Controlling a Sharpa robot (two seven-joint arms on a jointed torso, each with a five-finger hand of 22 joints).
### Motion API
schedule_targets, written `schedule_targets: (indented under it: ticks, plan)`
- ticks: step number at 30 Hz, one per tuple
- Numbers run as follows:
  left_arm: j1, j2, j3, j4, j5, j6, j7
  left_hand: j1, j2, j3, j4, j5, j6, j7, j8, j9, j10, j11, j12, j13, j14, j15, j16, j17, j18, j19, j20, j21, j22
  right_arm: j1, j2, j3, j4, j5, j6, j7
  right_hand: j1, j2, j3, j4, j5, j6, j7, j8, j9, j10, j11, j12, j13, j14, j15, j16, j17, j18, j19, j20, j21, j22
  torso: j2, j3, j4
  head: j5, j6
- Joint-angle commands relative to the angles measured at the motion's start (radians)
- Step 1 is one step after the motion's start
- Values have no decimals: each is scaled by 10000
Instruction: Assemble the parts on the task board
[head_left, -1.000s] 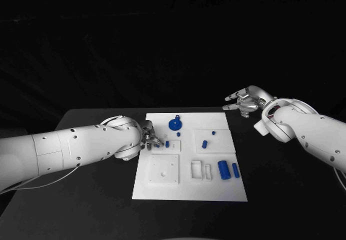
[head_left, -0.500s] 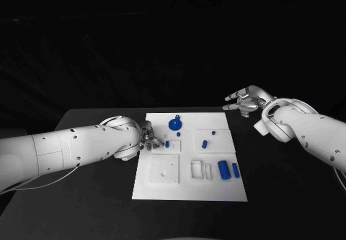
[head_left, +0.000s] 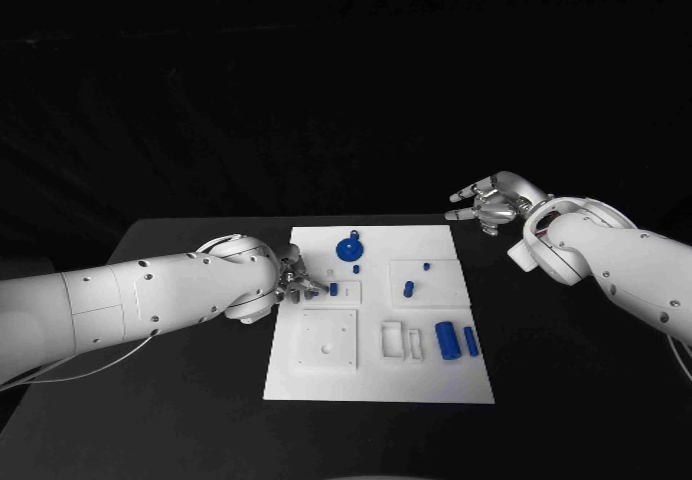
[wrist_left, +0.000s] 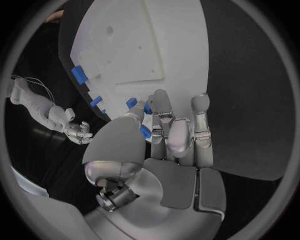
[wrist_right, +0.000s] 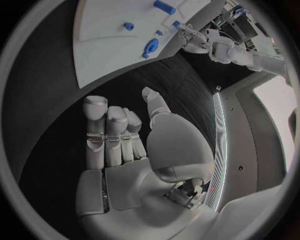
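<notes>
The white task board (head_left: 378, 372) lies mid-table. On it are a round blue part (head_left: 351, 246), small blue pegs (head_left: 427, 266), a short blue part (head_left: 408, 289), a thick blue cylinder (head_left: 447, 339) and a slim one (head_left: 472, 341). My left hand (head_left: 300, 282) is at the board's left edge, and its thumb and fingertips are by a small blue part (wrist_left: 145, 131) (head_left: 333, 289) that stands in a small white plate. My right hand (head_left: 490, 205) hovers beyond the board's back right corner, fingers apart, holding nothing; its palm (wrist_right: 125, 145) is bare.
The board has raised white blocks and slots: a square block (head_left: 327, 338) at the front left and narrow frames (head_left: 401, 340) beside it. Black table (head_left: 577, 380) surrounds the board on all sides. My left forearm (head_left: 144, 295) lies across the table's left side.
My left arm has sunk very slightly, with the hand staying at the same spot on the board. The right hand and the loose parts have not moved.
</notes>
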Motion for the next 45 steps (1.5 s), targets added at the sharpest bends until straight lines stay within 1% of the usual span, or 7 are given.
schedule_targets:
  ticks: [1,2,4,9,27,40,45]
  plan:
    - [-129,8,-83,-5,-59,426,-256,130,-761,218,983,-93,114,-9,25,-11,555,-19,-39,-56,31,-71,-26,15,-91,16,-87,-38,181,-4,-3,5,19,-48,92,59,-55,15,32,12,55,74,19,-32,4,-20,-27,-30,-13,6,-18,-51,-14,174,501,29,-32,438,0,-2,2,-1,4]
    - [-130,4,-83,-3,-60,425,-252,303,-855,155,1302,-94,124,-2,15,4,551,-21,-30,-85,27,-82,-35,11,-119,16,-105,-37,181,-4,-3,5,20,-48,92,59,-55,15,32,12,55,74,19,-32,4,-20,-27,-30,-13,6,-18,-51,-14,174,501,29,-32,438,0,-1,2,-1,4]
    - [-130,-5,-83,5,-59,420,-244,430,-906,99,1495,-94,132,-2,11,30,544,-22,-25,-121,33,-83,-43,19,-130,16,-113,-38,181,-4,-4,5,20,-48,92,59,-55,15,32,12,55,74,19,-32,4,-20,-27,-30,-13,6,-18,-51,-14,174,501,29,-32,438,0,-1,2,4,-7]
    - [-132,-45,-82,42,-48,405,-226,479,-1078,-2,1749,-91,135,4,-1,37,551,-19,-20,-162,25,-86,-68,9,-133,11,-116,-51,177,-5,-9,5,19,-48,91,57,-55,15,32,12,55,74,19,-32,4,-20,-27,-30,-13,6,-18,-51,-14,174,501,29,-32,438,0,-1,5,3,5]
    - [-135,-227,-70,297,160,369,-38,606,-1245,-339,1691,-92,98,24,-8,43,551,-3,-61,-238,-10,-76,-135,-67,-133,-9,-108,-92,175,-23,-15,5,13,-48,99,57,-55,15,32,12,55,74,19,-32,4,-20,-27,-30,-13,6,-18,-51,-14,174,501,29,-32,438,2,-1,6,-4,2]
    - [-132,-627,4,809,333,152,47,1000,-1185,-426,1001,-88,-199,109,-88,-260,548,44,-215,-326,-97,-54,-320,-344,-135,-40,-94,-192,157,-43,-30,5,9,-48,97,54,-54,2,39,7,60,70,20,-32,4,-15,-25,-28,-12,9,-19,-60,-15,174,501,29,-25,422,-6,4,19,-26,26]
    - [-129,-830,156,1055,552,-132,342,1299,-993,-486,406,-81,-939,366,-75,-1570,474,212,-966,-491,-592,20,-1089,-1611,-161,-252,-48,-541,62,-49,-39,5,3,-48,95,55,-54,2,39,7,60,70,20,-32,4,-15,-25,-28,-12,9,-19,-60,-15,174,501,29,-25,422,1,-10,7,-38,50]
